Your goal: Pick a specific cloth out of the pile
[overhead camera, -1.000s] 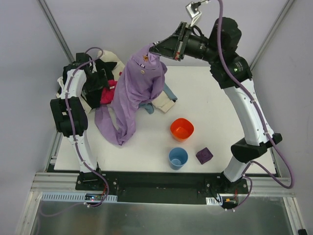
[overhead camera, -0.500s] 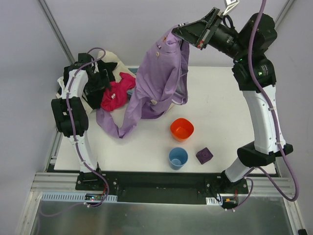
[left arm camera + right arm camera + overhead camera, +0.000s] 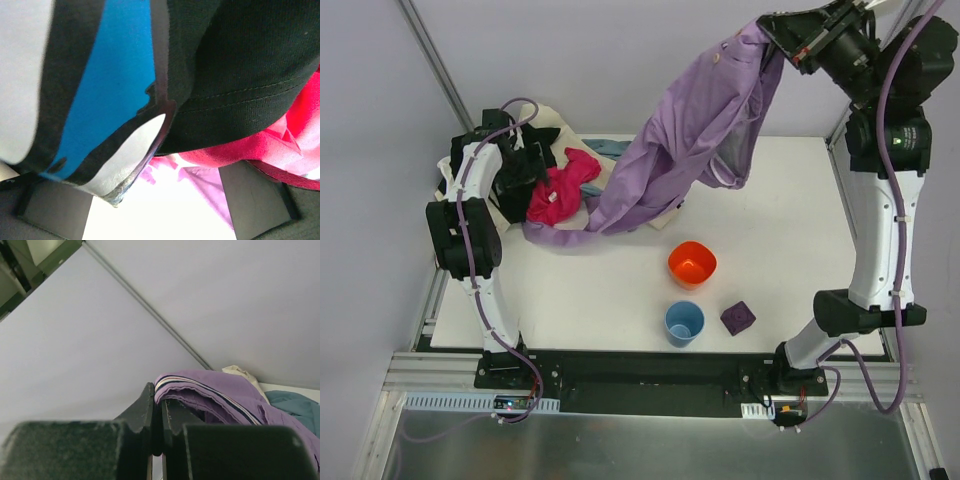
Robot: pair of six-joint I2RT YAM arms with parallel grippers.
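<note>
Now, right fingers clenched on collar end of lavender cloth, cloth hanging high over desk, lower tail lying on desk just beside pile, left fingers spread apart, buried in pile.

A robotics lab cell: white table on a metal frame, enclosed by blank grey walls.

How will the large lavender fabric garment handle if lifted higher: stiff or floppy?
Likely floppy: the large lavender fabric garment hangs in folds from the right tool. Probably drags: its lower end lies on the table beside the jumbled pile of garments. Slip seems possible; only a hem edge is pinched.
</note>
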